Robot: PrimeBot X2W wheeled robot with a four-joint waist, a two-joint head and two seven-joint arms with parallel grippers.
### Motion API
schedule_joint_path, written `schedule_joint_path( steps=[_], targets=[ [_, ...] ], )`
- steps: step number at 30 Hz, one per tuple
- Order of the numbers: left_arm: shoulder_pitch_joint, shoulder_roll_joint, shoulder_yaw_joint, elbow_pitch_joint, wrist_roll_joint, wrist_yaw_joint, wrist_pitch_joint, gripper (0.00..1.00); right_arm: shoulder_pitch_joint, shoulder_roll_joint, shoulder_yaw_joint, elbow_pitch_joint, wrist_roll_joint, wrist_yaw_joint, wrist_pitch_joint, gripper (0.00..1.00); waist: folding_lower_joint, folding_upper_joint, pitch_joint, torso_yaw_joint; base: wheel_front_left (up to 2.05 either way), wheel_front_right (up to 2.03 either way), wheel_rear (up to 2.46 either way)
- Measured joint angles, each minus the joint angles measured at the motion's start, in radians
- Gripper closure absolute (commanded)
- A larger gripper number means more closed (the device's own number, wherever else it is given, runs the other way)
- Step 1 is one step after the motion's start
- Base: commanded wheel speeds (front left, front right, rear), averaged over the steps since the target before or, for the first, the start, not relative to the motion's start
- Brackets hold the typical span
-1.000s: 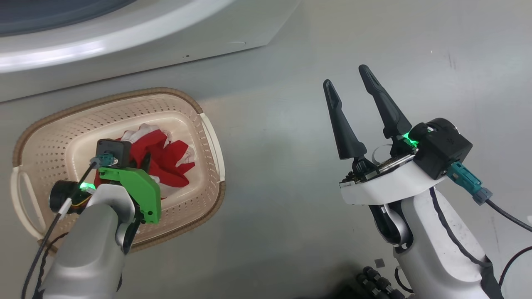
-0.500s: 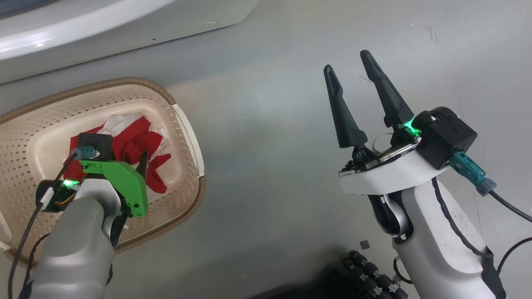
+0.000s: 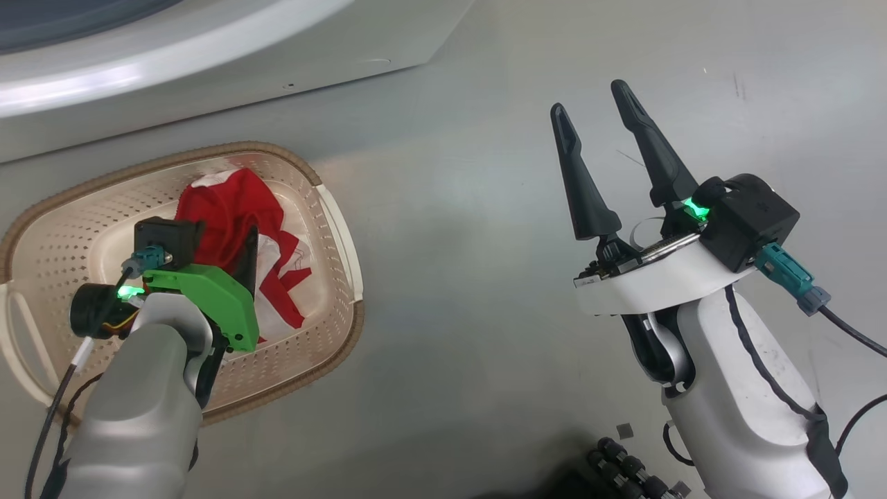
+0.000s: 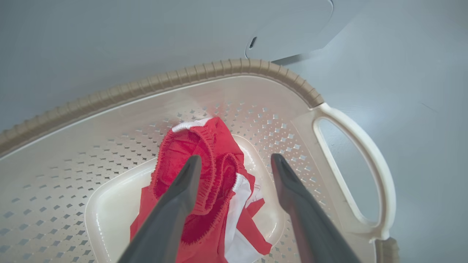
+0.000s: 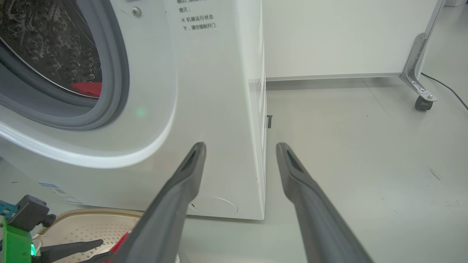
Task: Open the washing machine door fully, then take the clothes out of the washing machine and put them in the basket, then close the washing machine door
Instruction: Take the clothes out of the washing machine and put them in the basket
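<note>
Bare floor (image 3: 457,277) gives free passage between the basket (image 3: 350,326) and the right gripper (image 3: 589,97); the washing machine (image 3: 208,62) blocks beyond.

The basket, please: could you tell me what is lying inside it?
Inside the basket lie the clothes, crumpled red fabric with white trim, with the left gripper open over them. The fabric hides the part of the basket floor beneath it.

**Bright, even light; soft focus close to my lenses**

Diffuse overhead light falls evenly on the grey floor (image 3: 450,208), with only a faint shadow pooled at the head view's bottom edge. A white glare band runs along the big white washing machine (image 3: 104,86). My dark left fingers (image 4: 166,212) blur near the lens. Wide-angle distortion bows the brown rim of the cream perforated basket (image 4: 146,86).
</note>
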Motion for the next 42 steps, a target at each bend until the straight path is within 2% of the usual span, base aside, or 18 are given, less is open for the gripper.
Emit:
schedule_joint_path(
  steps=[6, 14, 19, 30, 42],
  targets=[
    [0.0, -0.019, 0.006, 0.0, 0.0, 0.0, -0.098, 0.0, 0.006, 0.0, -0.036, 0.032, -0.026, 0.0, 0.0, 0.0, 0.0, 0.0, -0.048, 0.028, 0.0, 0.0, 0.0],
    [0.009, -0.042, 0.015, -0.025, -0.002, 0.001, -0.111, 0.0, 0.056, 0.0, -0.08, 0.073, -0.058, 0.0, 0.0, 0.0, 0.0, 0.0, -0.131, 0.078, 0.0, 0.0, 0.0],
    [0.038, -0.05, 0.021, -0.072, 0.004, 0.017, -0.111, 0.0, 0.089, 0.0, -0.106, 0.09, -0.07, 0.001, 0.0, 0.0, 0.0, 0.0, -0.189, 0.112, 0.0, 0.0, 0.0],
    [0.079, -0.051, 0.095, -0.35, 0.036, 0.059, -0.11, 0.0, 0.155, 0.0, -0.155, 0.111, -0.093, 0.002, 0.0, 0.0, 0.0, -0.0001, -0.309, 0.183, 0.0, 0.0, 0.0],
    [0.213, -0.051, 0.13, -0.544, 0.086, 0.081, -0.111, 0.0, 0.235, 0.0, -0.202, 0.121, -0.109, 0.002, 0.0, 0.0, -0.0001, 0.0, -0.437, 0.225, 0.0, 0.0, 0.0]
  ],
)
